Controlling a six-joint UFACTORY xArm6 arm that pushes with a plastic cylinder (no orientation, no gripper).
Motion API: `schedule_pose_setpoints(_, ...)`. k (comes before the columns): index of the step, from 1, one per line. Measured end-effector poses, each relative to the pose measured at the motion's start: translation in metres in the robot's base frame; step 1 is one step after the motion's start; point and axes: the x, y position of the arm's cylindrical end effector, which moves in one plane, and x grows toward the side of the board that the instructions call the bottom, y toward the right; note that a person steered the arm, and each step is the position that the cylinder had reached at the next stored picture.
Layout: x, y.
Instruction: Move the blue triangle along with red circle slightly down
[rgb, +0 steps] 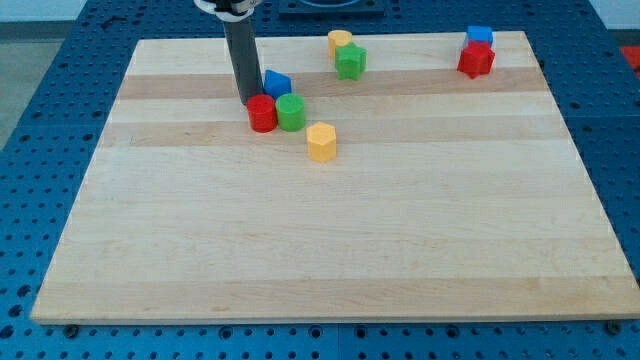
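Presumably to shove both downward, my tip (247, 102) sits at eleven o'clock of the red circle (262, 114), touching it, nine o'clock of the blue triangle (277, 83); being fingerless, it grasps nothing. A green cylinder (291, 112) abuts the circle.

Wooden desk (330, 240). Far left cluster: blue triangle (276, 83), red circle (262, 113), green circle (291, 112), yellow hexagon (321, 142). Far centre: yellow block (340, 42), green star (351, 62). Far right: blue block (480, 36), red block (476, 59).
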Motion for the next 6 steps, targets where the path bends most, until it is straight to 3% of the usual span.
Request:
schedule_pose_setpoints(2, -0.024, -0.051)
schedule_pose_setpoints(4, -0.067, -0.013)
schedule_pose_setpoints(6, -0.069, -0.007)
